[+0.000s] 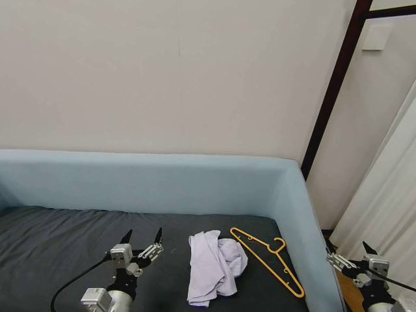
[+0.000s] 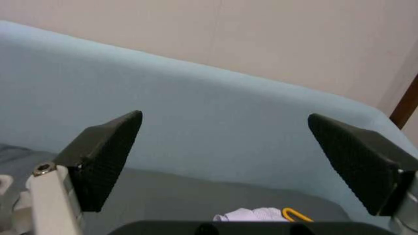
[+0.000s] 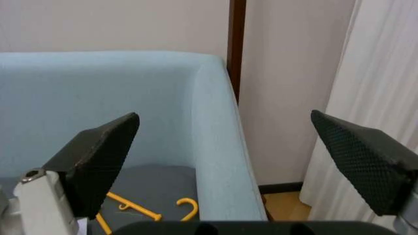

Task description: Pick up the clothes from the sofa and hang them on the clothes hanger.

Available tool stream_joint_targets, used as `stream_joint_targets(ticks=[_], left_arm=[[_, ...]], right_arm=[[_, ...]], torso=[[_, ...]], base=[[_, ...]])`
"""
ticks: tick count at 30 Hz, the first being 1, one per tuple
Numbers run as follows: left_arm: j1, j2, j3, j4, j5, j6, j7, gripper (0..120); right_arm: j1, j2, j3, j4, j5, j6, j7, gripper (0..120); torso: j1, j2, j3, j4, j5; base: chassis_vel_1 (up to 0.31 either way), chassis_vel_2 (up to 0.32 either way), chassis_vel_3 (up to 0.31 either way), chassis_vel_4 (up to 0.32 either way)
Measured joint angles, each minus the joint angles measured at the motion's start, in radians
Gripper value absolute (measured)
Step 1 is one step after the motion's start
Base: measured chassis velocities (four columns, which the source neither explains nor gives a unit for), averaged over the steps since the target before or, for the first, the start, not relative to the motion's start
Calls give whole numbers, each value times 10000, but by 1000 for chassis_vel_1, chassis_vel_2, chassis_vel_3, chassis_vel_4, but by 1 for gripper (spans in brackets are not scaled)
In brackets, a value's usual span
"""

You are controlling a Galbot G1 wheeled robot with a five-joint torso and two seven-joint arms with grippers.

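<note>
**Blue sofa, clothes unpicked**

On the sofa (image 1: 130, 182) seat, right of centre, lie crumpled white clothes (image 1: 213, 268), with the hanger (image 1: 268, 261) just right of them. They look soft and limp, so pinch a raised fold. The left gripper (image 1: 143, 232) hovers to their left and the right gripper (image 1: 346, 246) past the armrest, both jaws spread.

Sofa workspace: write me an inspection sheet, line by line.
Surface: dark grey seat cushion, with the light blue sofa back behind it.
Job's things: pale clothes crumpled on the seat; orange hanger lying flat close beside them, towards the sofa's right end.
Clutter: nothing seen.
Grippers: left gripper open, above the seat to the left of the clothes; right gripper open, beyond the sofa's right end.
Cables: black cable looping by the left arm.
Surroundings: plain wall, dark door frame, white curtain.
</note>
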Motion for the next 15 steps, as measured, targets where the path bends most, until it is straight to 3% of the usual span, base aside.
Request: stream_joint_targets(ticks=[15], left_arm=[[-61, -58, 76, -28, 11, 16, -9, 100]], right_arm=[[-29, -29, 71, 41, 12, 9, -55, 100]], torso=[[0, 0, 0, 0, 0]], base=[[0, 0, 0, 0]])
